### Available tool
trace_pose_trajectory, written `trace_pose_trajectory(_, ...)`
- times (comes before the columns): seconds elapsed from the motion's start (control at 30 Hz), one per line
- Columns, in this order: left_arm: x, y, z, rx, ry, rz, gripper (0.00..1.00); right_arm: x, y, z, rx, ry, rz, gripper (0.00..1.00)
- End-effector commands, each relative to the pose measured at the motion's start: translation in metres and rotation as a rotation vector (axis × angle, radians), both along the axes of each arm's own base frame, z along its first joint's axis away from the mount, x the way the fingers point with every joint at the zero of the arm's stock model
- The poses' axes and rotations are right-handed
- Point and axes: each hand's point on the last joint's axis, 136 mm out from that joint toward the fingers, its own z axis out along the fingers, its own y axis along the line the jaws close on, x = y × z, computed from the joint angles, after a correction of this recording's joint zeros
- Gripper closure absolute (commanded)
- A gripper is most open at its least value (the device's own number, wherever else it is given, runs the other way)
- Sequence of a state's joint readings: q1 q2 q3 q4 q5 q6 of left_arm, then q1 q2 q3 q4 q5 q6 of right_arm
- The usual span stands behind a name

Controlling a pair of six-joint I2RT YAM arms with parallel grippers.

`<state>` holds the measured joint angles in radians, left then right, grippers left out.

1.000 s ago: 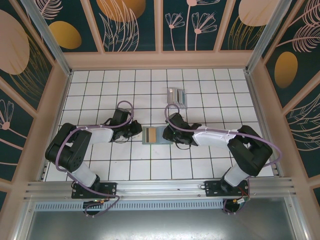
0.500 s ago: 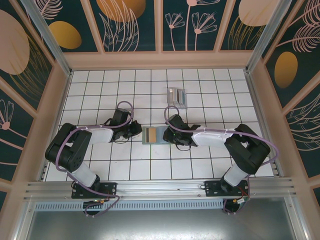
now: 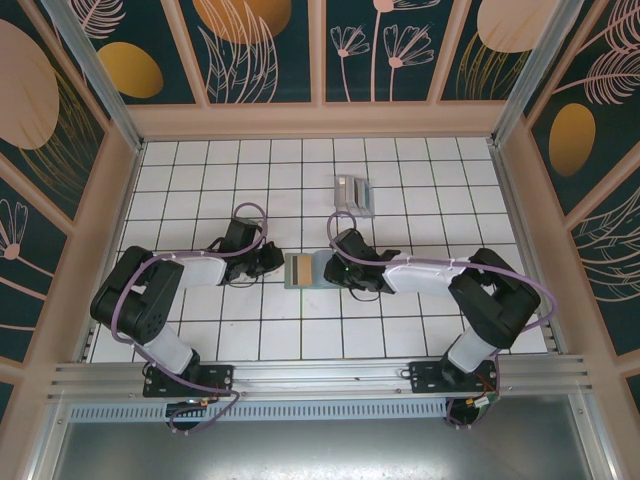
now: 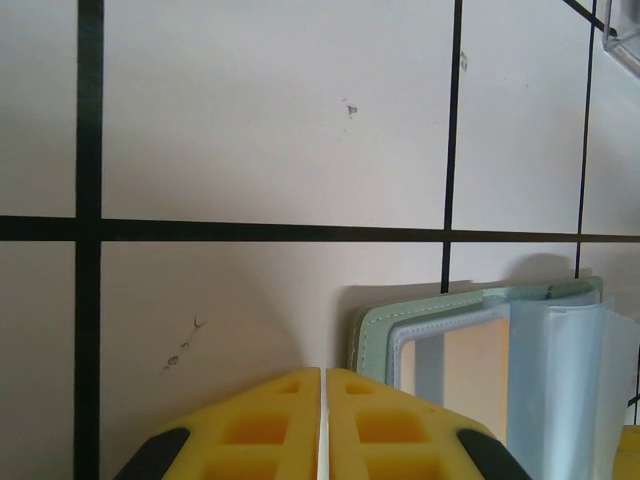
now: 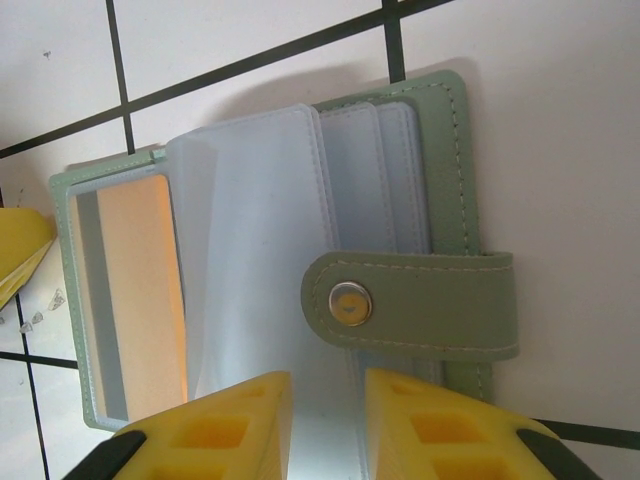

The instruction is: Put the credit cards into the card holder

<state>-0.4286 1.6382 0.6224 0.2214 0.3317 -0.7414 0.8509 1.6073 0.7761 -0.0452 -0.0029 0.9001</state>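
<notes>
Could go wrong first at the clear sleeves (image 5: 250, 230): thin, glossy and bowed upward, so likely to spring flat or slip free if nipped too near the edge by the right gripper (image 5: 326, 425). Could also drag the whole card holder (image 5: 445, 170) across the tiles, since it looks light and nothing is seen holding it down. Might snag on the snap strap (image 5: 430, 305), folded across the sleeves from 3 o'clock. Risks a bump as well, with the left gripper (image 4: 322, 425) working at 9 o'clock of the holder and the right at 3 o'clock, both close in.

On the right: holds its jaws a narrow gap apart at the sleeves' 6 o'clock edge; cannot tell whether touching plastic. On the left: presses its fingers together, pinching nothing visible, just beside the holder's corner.

From overhead, finds the holder lying open near the table's middle, between the two grippers.

Counting:
- one card holder
- one gold-brown card (image 5: 135, 290) already behind a window pocket at the holder's 9 o'clock side
- at least three clear leaves
- one strap with one snap
- two grippers

Leaves a small clear plastic rack of credit cards (image 3: 353, 192) at about 1 o'clock of the holder, well apart from it. Looks like three or four, too small to count surely.
</notes>
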Motion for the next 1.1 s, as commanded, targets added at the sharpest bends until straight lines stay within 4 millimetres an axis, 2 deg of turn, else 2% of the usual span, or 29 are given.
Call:
trace_pose_trajectory(0.0,-0.001,-0.001,0.003,-0.009,-0.013,-0.004,0.88,-0.003,0.006,0.001,0.033,-0.002,0.010,0.74)
trace_pose_trajectory(0.43,-0.001,-0.003,0.000,-0.014,-0.007,-0.010,0.88,0.001,0.004,0.012,0.040,-0.042,0.003,0.78)
trace_pose_trajectory(0.57,-0.001,-0.004,-0.004,-0.014,0.003,-0.017,0.88,0.002,0.001,0.007,0.008,-0.044,0.000,0.86)
trace_pose_trajectory(0.8,-0.001,-0.005,-0.004,-0.022,0.003,-0.020,0.88,0.004,0.006,0.009,0.035,-0.059,0.006,0.83)
trace_pose_trajectory(1.07,0.000,-0.005,-0.002,-0.022,-0.004,-0.014,0.88,0.001,0.029,0.035,0.233,-0.114,0.064,0.74)
